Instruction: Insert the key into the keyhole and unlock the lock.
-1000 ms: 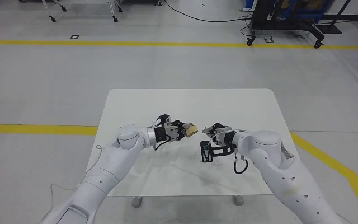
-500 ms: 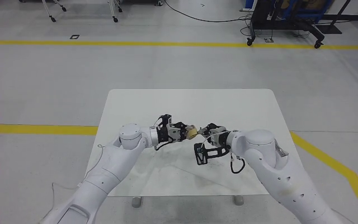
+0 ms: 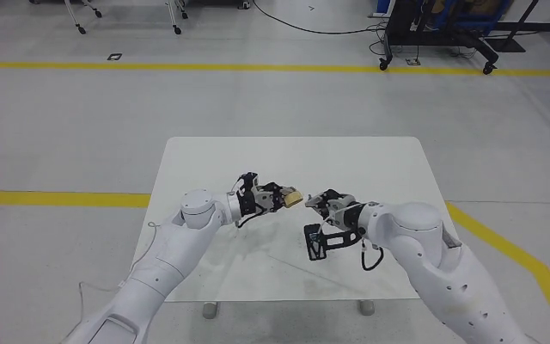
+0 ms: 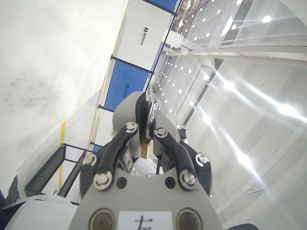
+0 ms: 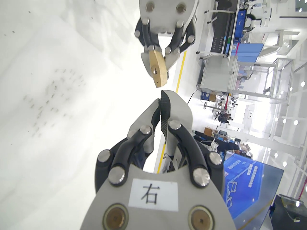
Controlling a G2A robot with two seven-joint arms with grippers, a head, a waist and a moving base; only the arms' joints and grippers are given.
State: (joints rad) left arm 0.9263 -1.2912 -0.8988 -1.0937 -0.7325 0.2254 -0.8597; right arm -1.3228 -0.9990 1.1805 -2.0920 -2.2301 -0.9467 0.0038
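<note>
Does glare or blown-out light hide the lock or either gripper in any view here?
Left wrist view: ceiling lamps streak flare across the background, clear of the left gripper and the lock it clamps. Right wrist view: the table is washed near-white, yet the brass lock reads plainly beyond the right gripper. Top view: even light, no glare.

brass padlock [image 5: 158, 69] held tilted in the left jaws, keyhole end outward.

We are seeing a brass-gold lock [image 5: 158, 69], a grey-and-black left hand [image 5: 158, 58] and a white bench [image 3: 361, 163] speckled with dark marks.
</note>
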